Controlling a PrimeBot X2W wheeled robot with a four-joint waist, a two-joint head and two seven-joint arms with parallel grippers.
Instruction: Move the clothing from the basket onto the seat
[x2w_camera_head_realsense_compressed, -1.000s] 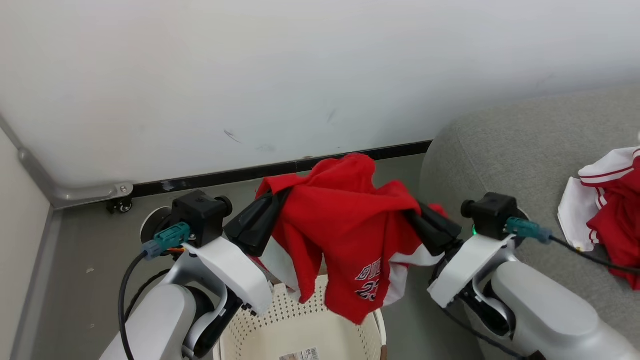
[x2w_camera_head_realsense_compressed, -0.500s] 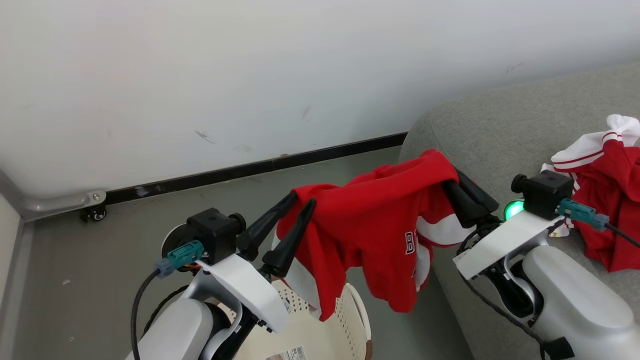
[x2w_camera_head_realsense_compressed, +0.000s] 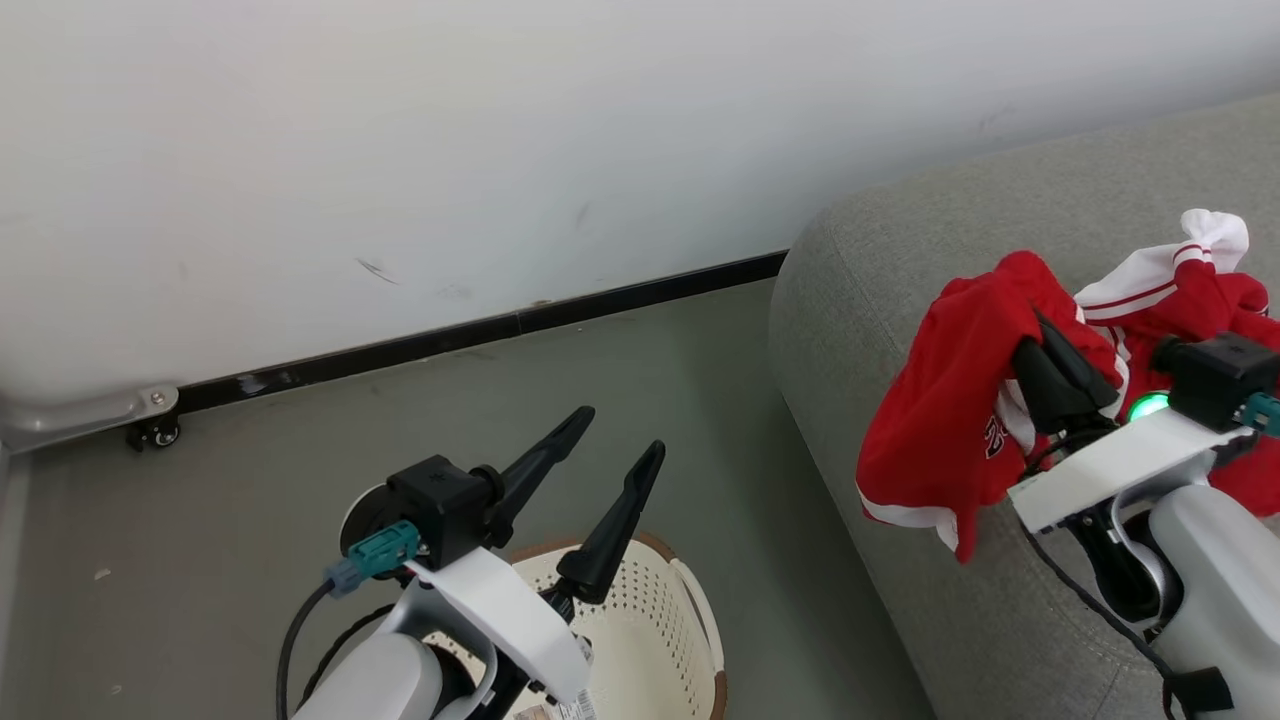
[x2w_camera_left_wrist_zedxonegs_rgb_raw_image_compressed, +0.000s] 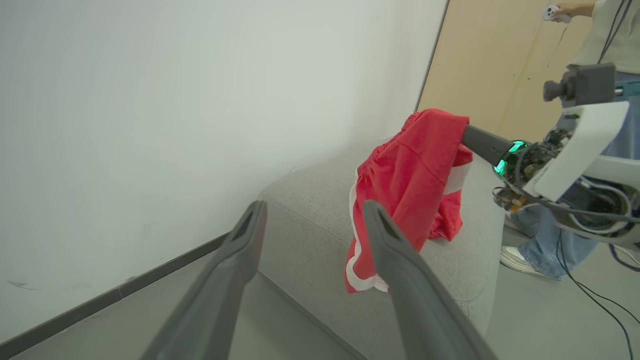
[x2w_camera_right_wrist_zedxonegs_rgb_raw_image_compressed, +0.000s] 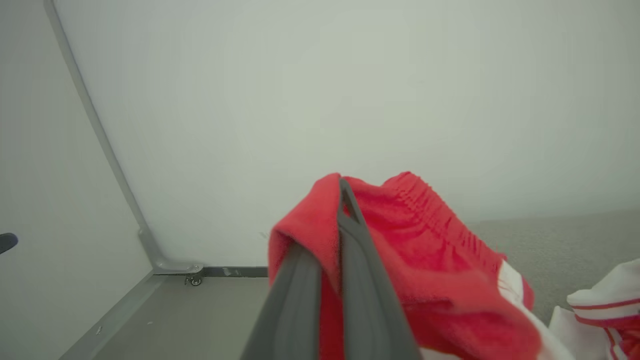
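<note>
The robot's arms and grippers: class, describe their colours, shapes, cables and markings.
Both arms have smooth pale grey forearms and white angular wrist plates. The left gripper and right gripper each have two long, dark, tapering fingers. Each wrist carries a black box with a teal connector and black cable; a green light glows on the right one.
</note>
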